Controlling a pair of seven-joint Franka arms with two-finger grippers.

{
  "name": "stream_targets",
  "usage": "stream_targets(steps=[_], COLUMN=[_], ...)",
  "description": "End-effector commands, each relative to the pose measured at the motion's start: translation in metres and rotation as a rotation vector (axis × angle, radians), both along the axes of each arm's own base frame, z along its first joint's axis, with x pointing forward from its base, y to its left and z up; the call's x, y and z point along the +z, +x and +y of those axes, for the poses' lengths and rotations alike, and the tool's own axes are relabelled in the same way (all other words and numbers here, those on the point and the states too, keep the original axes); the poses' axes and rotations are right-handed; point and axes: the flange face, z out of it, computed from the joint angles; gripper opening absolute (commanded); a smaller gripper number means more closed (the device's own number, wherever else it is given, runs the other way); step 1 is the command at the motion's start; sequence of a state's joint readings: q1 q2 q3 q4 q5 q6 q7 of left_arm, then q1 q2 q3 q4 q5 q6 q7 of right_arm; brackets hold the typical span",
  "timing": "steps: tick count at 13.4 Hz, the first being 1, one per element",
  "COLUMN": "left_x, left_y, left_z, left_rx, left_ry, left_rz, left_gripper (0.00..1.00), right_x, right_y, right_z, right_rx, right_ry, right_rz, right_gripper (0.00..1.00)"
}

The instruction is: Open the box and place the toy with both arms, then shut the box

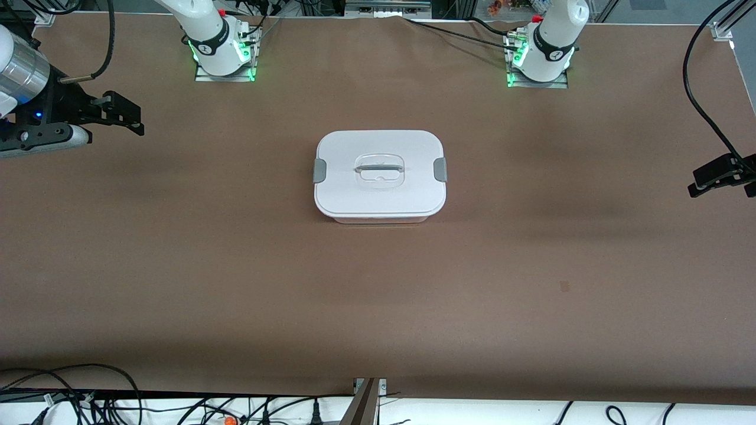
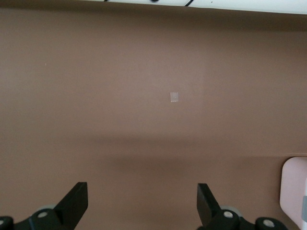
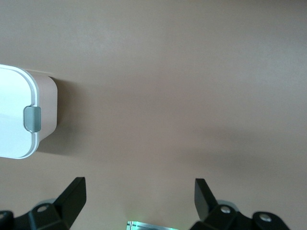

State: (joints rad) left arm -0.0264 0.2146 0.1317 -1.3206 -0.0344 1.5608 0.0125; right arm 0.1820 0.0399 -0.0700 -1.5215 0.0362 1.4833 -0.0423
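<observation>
The box [image 1: 380, 176] sits at the middle of the table with its white lid on, a grey clip at each end and the grey handle in the centre. A corner of the box [image 2: 293, 191] shows in the left wrist view, and one clipped end of the box [image 3: 17, 115] in the right wrist view. The toy is out of view. My right gripper [image 1: 125, 115] hangs open and empty over the right arm's end of the table, well apart from the box. My left gripper [image 1: 720, 175] is open and empty over the left arm's end. Bare table shows between the left gripper's [image 2: 142, 189] fingers and between the right gripper's [image 3: 140, 184].
The two arm bases [image 1: 224, 50] [image 1: 540, 56] stand along the table edge farthest from the front camera. A small pale mark [image 1: 564, 286] lies on the brown table [image 1: 177, 265] nearer the camera. Loose cables [image 1: 88, 395] run along the nearest edge.
</observation>
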Motion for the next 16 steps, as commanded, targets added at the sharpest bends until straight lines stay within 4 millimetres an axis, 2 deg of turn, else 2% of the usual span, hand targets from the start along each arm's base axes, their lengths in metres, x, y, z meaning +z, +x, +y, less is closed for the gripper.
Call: stream_targets(steps=[1, 3, 6, 9, 12, 16], left_x=[-0.004, -0.006, -0.006, -0.018, -0.022, -0.022], left_y=[-0.025, -0.032, -0.031, -0.021, -0.019, -0.019], left_z=[-0.004, -0.005, -0.012, -0.012, -0.015, -0.009], left_rx=[0.041, 0.043, 0.033, 0.023, 0.018, 0.026], left_ry=[-0.054, -0.066, -0.073, -0.07, -0.066, -0.07], left_rz=[0.03, 0.046, 0.044, 0.061, 0.068, 0.067], left_gripper=[1.0, 1.0, 1.0, 1.0, 1.0, 1.0], right_x=[0.003, 0.003, 0.004, 0.004, 0.005, 0.005], right_y=[-0.001, -0.001, -0.001, -0.001, -0.001, -0.001], right_z=[-0.001, -0.001, -0.001, -0.001, -0.001, -0.001], right_rx=[0.008, 0.008, 0.008, 0.008, 0.008, 0.008], right_ry=[0.02, 0.02, 0.021, 0.021, 0.021, 0.023], right_rz=[-0.007, -0.012, -0.014, -0.014, -0.018, -0.018], right_gripper=[1.0, 1.0, 1.0, 1.0, 1.0, 1.0])
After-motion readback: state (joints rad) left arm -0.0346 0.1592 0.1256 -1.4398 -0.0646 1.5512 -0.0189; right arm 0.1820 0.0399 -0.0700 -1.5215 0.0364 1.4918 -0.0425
